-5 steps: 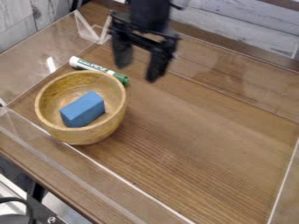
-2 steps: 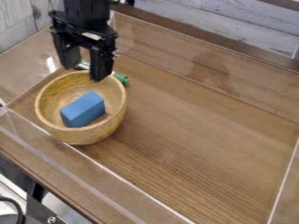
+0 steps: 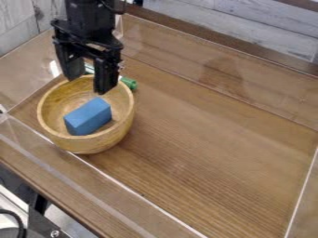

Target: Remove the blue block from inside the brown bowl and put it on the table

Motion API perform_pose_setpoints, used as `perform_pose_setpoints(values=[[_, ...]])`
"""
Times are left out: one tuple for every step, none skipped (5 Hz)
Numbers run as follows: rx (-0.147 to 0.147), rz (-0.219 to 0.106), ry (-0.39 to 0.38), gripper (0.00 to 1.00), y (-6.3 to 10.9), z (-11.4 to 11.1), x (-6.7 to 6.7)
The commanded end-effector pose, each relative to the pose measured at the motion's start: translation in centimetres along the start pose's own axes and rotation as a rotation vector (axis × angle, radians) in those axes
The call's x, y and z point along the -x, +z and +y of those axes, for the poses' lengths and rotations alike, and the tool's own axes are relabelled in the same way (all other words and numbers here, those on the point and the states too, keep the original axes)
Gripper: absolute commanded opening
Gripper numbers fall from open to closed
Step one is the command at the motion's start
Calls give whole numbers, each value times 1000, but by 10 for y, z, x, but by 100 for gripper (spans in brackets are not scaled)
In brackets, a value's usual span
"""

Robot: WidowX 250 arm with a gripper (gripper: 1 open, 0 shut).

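Blue block [image 3: 88, 116] sits inside the brown bowl [image 3: 84, 140], at the near left of the table [image 3: 218, 149], supported by the bowl's floor. Gripper [image 3: 89, 76] stands released above the bowl's far side, presumably positioned for descent.

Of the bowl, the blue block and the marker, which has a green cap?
The marker, on the table beyond the bowl; block and bowl show no green.

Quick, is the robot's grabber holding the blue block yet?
Gripper: open, holding nothing, above the brown bowl; the blue block lies inside.
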State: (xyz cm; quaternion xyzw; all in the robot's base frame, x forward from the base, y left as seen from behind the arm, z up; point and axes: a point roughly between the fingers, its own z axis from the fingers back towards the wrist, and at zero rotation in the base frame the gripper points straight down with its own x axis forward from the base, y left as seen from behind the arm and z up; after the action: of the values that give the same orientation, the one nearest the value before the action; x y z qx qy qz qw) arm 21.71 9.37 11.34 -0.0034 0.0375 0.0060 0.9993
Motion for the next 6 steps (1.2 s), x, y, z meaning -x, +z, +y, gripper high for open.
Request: perform_pose_setpoints(values=[[-18,-36,8,100,4,5,-1],[-14,-28,7,100,-1,6,0],[-7,-21,7,100,-6,7,1],[2,-13,7,100,-9,9,1],[11,-5,10,100,-11,10,1],[20,3,13,100,-13,11,1]])
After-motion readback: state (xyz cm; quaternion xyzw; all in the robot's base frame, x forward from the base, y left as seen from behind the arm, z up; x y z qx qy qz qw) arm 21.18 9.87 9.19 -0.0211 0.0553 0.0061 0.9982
